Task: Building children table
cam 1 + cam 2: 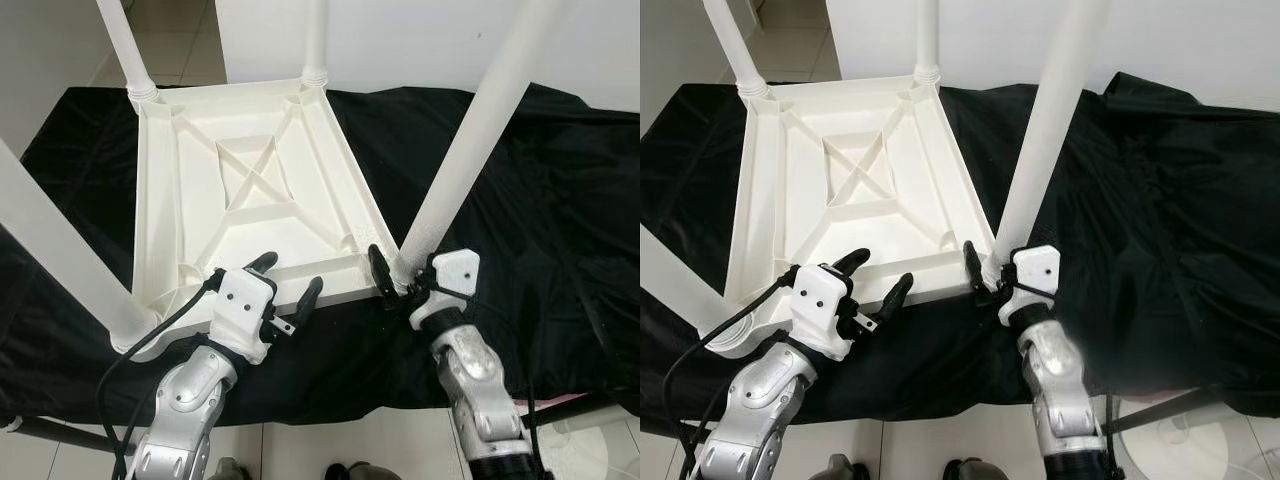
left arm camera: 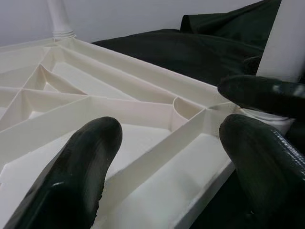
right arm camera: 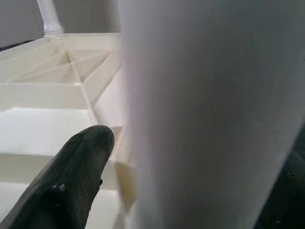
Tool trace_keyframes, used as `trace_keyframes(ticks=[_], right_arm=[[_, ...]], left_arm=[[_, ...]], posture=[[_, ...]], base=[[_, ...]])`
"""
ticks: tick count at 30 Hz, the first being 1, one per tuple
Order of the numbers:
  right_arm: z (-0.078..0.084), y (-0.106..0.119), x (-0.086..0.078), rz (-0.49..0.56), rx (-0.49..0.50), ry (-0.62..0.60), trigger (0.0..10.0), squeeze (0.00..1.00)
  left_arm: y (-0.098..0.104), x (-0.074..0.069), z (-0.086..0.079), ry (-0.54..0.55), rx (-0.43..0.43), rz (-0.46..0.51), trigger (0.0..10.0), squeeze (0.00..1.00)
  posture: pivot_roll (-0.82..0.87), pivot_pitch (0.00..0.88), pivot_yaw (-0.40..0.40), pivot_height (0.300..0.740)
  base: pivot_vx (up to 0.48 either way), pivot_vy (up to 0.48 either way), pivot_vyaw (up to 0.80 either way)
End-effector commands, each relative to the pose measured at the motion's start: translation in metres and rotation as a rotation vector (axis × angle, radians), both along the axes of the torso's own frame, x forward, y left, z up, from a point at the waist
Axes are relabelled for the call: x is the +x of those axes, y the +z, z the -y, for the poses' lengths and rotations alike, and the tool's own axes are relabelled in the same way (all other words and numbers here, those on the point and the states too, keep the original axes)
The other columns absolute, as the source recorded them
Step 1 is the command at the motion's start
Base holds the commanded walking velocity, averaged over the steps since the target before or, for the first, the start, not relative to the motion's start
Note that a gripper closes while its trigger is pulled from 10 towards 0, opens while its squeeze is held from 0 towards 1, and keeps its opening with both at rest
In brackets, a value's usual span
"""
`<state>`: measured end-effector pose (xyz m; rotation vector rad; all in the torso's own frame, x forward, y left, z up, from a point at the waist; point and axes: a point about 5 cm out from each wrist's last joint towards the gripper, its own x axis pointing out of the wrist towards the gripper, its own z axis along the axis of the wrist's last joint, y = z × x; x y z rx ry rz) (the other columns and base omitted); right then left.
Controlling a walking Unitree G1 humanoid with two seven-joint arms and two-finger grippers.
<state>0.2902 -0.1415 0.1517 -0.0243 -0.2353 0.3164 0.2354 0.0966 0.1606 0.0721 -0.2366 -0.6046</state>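
The white plastic children's table (image 1: 250,190) lies upside down on a black cloth (image 1: 520,220), its four legs pointing up. My right gripper (image 1: 400,282) is open around the base of the near-right leg (image 1: 470,150), right at its corner socket. My left gripper (image 1: 285,285) hovers over the table's near edge, fingers (image 2: 86,167) spread wide and holding nothing.

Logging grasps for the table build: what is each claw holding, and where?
The right claw is open around the near-right table leg at its base. The left claw is open over the tabletop's near edge.
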Motion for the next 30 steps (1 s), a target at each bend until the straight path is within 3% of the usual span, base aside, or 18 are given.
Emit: trace_keyframes(ticks=[1,7,10,18,20,21,23,30], right_arm=[[0.001,-0.007,0.004,-0.053,-0.019,0.066,10.0,0.0],[-0.002,-0.007,0.004,-0.064,-0.043,0.138,10.0,0.0],[-0.006,-0.012,-0.006,-0.092,-0.058,0.215,10.0,0.0],[-0.013,-0.017,-0.015,-0.114,-0.044,0.248,10.0,0.0],[-0.032,-0.019,-0.02,-0.119,-0.012,0.282,10.0,0.0],[-0.032,-0.019,-0.02,-0.119,-0.012,0.282,10.0,0.0],[-0.048,-0.021,-0.023,-0.127,0.03,0.297,10.0,0.0],[-0.056,-0.025,-0.027,-0.146,0.072,0.294,10.0,0.0]], left_arm=[[-0.006,-0.009,0.008,-0.106,0.002,-0.049,10.0,0.0],[-0.007,-0.013,0.011,-0.132,0.003,-0.06,10.0,0.0],[-0.007,-0.012,0.007,-0.124,-0.002,-0.067,10.0,0.0],[-0.007,-0.01,0.003,-0.115,0.005,-0.065,10.0,0.0],[-0.008,-0.007,-0.001,-0.109,0.015,-0.068,10.0,0.0],[-0.008,-0.007,-0.001,-0.109,0.015,-0.068,10.0,0.0],[-0.008,-0.005,-0.003,-0.101,0.026,-0.069,10.0,0.0],[-0.009,-0.003,-0.004,-0.095,0.029,-0.073,10.0,0.0]], posture=[[-0.03,0.146,-0.019,0.74],[-0.03,0.145,-0.022,0.74],[-0.02,0.146,-0.034,0.74],[-0.02,0.147,-0.035,0.74],[-0.03,0.147,-0.032,0.74],[-0.03,0.147,-0.032,0.74],[-0.03,0.142,-0.034,0.74],[-0.04,0.139,-0.033,0.74]], base=[[0.0,0.0,0.0],[0.0,0.0,0.0],[0.0,0.0,0.0],[0.0,0.0,0.0],[0.0,0.0,0.0],[0.0,0.0,0.0],[0.0,0.0,0.0],[0.0,0.0,0.0]])
